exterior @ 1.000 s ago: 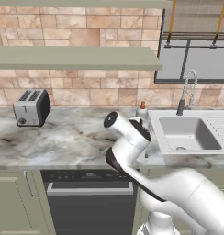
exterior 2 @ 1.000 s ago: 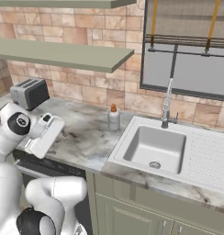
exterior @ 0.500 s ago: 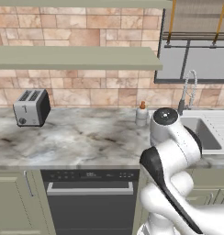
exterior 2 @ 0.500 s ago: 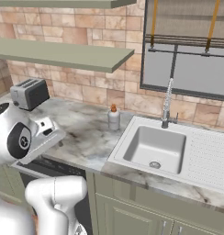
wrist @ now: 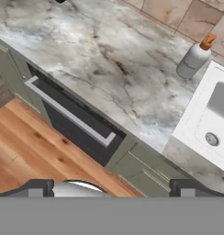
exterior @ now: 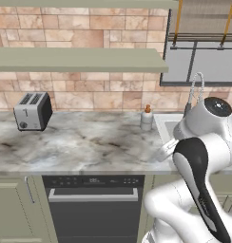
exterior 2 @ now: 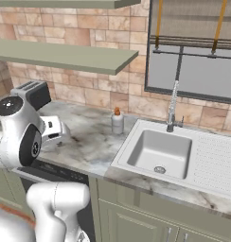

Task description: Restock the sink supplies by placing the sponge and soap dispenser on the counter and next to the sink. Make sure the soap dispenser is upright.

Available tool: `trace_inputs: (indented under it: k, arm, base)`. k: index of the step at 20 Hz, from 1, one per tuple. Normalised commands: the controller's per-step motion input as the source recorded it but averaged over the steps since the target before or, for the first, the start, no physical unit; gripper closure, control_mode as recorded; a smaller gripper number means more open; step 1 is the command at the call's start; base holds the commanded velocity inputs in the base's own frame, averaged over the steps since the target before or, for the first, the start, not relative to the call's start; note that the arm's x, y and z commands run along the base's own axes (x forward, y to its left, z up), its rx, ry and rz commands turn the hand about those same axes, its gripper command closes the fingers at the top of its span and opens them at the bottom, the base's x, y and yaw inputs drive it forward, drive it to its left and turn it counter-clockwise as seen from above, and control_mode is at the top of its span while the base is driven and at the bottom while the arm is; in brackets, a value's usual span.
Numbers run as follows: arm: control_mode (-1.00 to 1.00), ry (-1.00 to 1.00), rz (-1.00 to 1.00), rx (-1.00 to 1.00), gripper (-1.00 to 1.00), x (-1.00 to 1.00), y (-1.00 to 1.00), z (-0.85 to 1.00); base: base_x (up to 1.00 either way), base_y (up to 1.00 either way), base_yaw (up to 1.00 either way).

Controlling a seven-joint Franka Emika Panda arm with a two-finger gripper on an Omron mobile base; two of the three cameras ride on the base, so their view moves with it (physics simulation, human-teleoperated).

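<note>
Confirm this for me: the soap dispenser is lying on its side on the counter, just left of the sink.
Not quite. The soap dispenser stands upright, orange pump on top, as the right base view shows. It is indeed on the counter, just left of the sink.
</note>
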Motion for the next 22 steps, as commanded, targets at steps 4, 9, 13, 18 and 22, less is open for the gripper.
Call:
trace_inputs:
  k: [4,9,13,18,22]
  arm:
    - [-1.0,0.0,0.0,0.0,-1.0,0.0,0.12,0.0]
    - [-1.0,0.0,0.0,0.0,-1.0,0.0,0.0,0.0]
    - [-1.0,0.0,0.0,0.0,-1.0,0.01,0.0,-0.17]
    - [1.0,-0.04,0.02,-0.01,-1.0,-0.1,0.02,-0.13]
    - [1.0,0.0,0.0,0.0,-1.0,0.0,0.0,0.0]
  base:
    - [0.0,0.0,0.0]
    - [0.0,0.0,0.0]
    - [0.0,0.0,0.0]
    - [-0.29,0.37,0.28]
    - [-0.54,0.57,0.59]
